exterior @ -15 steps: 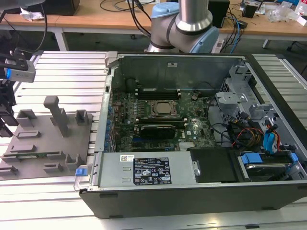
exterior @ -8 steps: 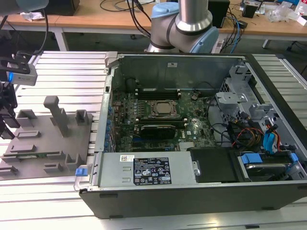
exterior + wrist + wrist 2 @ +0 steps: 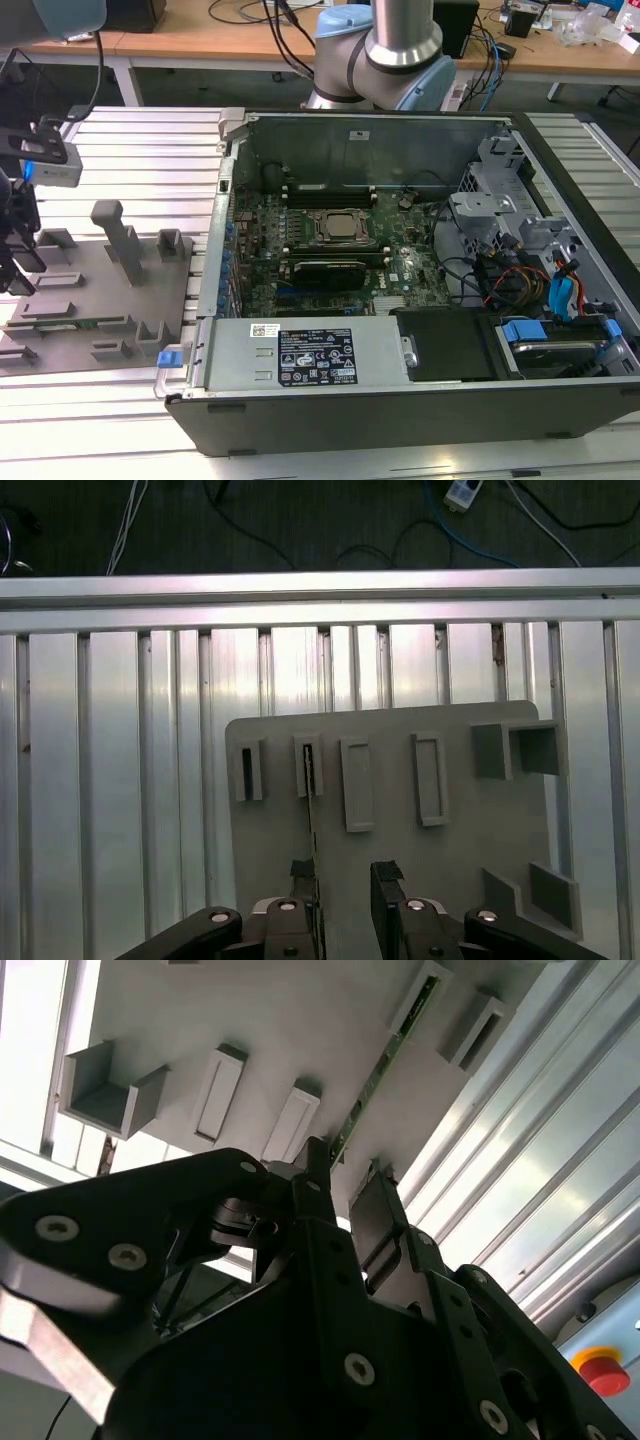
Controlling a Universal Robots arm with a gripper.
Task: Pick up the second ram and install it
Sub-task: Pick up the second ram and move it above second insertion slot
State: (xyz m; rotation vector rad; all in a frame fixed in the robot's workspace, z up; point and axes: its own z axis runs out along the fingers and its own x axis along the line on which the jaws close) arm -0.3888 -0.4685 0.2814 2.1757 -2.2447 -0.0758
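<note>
The second ram [image 3: 311, 815] is a thin green stick standing on edge in the grey plastic fixture [image 3: 400, 870]. One end sits in a slotted block and the stick runs toward me. In the second wrist view the ram [image 3: 375, 1070] reaches down to my black gripper [image 3: 345, 1185]. In the first wrist view my gripper [image 3: 344, 875] is open and straddles the near end of the stick, which lies close along the inner side of one finger [image 3: 303, 872]. The exterior view has the gripper [image 3: 18, 280] low over the fixture [image 3: 110, 300] at that view's left.
An open computer case [image 3: 400, 360] with its motherboard [image 3: 340, 250] fills the middle of the ribbed aluminium table [image 3: 150, 150]. Upright blocks [image 3: 122, 240] rise from the fixture near the gripper. The arm's base [image 3: 385, 55] stands behind the case. A red button [image 3: 603, 1370] is beyond the fixture.
</note>
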